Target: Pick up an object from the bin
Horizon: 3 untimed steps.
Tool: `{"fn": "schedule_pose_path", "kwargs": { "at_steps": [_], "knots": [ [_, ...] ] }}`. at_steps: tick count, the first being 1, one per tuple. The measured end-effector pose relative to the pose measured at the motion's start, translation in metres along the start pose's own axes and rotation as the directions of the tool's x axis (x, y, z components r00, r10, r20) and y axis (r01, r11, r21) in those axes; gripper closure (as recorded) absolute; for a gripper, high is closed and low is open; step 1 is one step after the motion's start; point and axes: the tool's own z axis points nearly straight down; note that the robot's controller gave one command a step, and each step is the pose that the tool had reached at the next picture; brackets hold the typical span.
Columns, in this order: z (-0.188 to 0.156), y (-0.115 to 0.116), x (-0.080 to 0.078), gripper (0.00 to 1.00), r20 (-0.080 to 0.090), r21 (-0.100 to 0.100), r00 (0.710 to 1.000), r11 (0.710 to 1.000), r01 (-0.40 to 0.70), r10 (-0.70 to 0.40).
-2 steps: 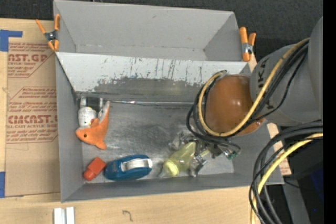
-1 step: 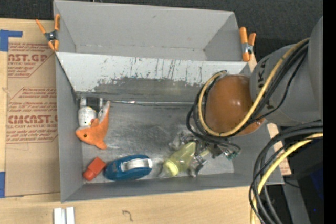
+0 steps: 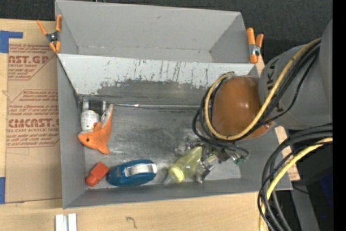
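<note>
Where the arm reaches in from the right, the gripper is seen low over a pale yellow-green translucent plastic piece at the near right of the grey metal bin. Whether the jaws are wide or narrow cannot be told. A blue oval plastic thing and a small red block are seen to its left, and an orange toy fish farther off.

One camera looks steeply down into the bin, slightly sideways.
</note>
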Motion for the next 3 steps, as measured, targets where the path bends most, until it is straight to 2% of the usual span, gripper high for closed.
{"fn": "schedule_pose_path", "kwargs": {
  "at_steps": [1,3],
  "knots": [
    [-0.019,0.002,0.003,1.00,-0.019,-0.009,1.000,1.000,0.001,-0.001],
    [-0.049,0.001,0.001,1.00,-0.015,-0.005,1.000,1.000,0.000,0.000]
  ]
}}
